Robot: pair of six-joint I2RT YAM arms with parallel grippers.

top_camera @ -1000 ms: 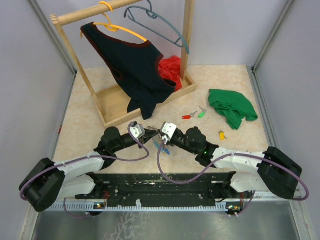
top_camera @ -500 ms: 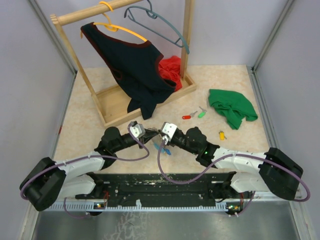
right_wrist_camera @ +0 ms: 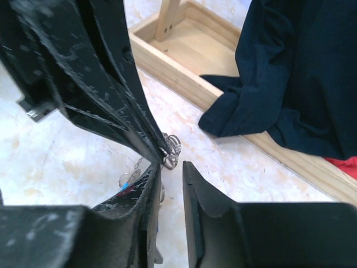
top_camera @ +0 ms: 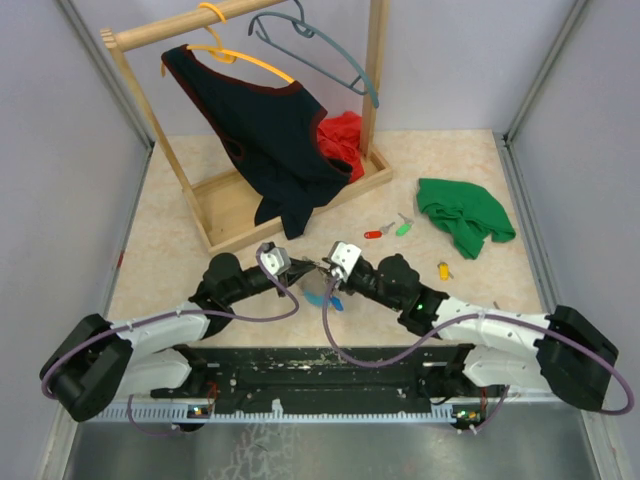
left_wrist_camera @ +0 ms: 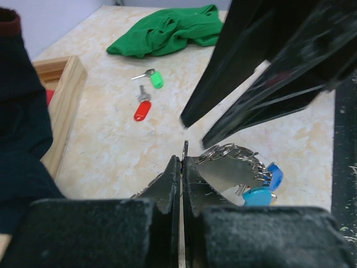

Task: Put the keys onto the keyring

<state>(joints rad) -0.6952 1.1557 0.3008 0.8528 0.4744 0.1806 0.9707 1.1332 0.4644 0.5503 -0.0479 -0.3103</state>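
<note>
The keyring [top_camera: 322, 296] hangs between the two grippers; its silver wire coils [left_wrist_camera: 231, 152] carry blue-capped keys [left_wrist_camera: 274, 175]. My left gripper [left_wrist_camera: 183, 162] is shut on a thin wire loop of the keyring and shows in the top view [top_camera: 308, 266]. My right gripper [right_wrist_camera: 170, 167] is slightly open, empty, its tips just short of the coils [right_wrist_camera: 174, 149], facing the left gripper [top_camera: 322, 268]. A red key [top_camera: 373, 235] and a green key [top_camera: 403, 228] lie together on the table. A yellow key [top_camera: 444, 269] lies further right.
A wooden clothes rack [top_camera: 250, 215] stands at the back left with a dark garment [top_camera: 265, 130] on an orange hanger, a red cloth [top_camera: 340, 135] in its base and a grey hanger [top_camera: 320, 50]. A green cloth [top_camera: 462, 215] lies at the right.
My right arm has shifted a little to the right and its wrist sits slightly further back. The left gripper holds the keyring in the same place.
</note>
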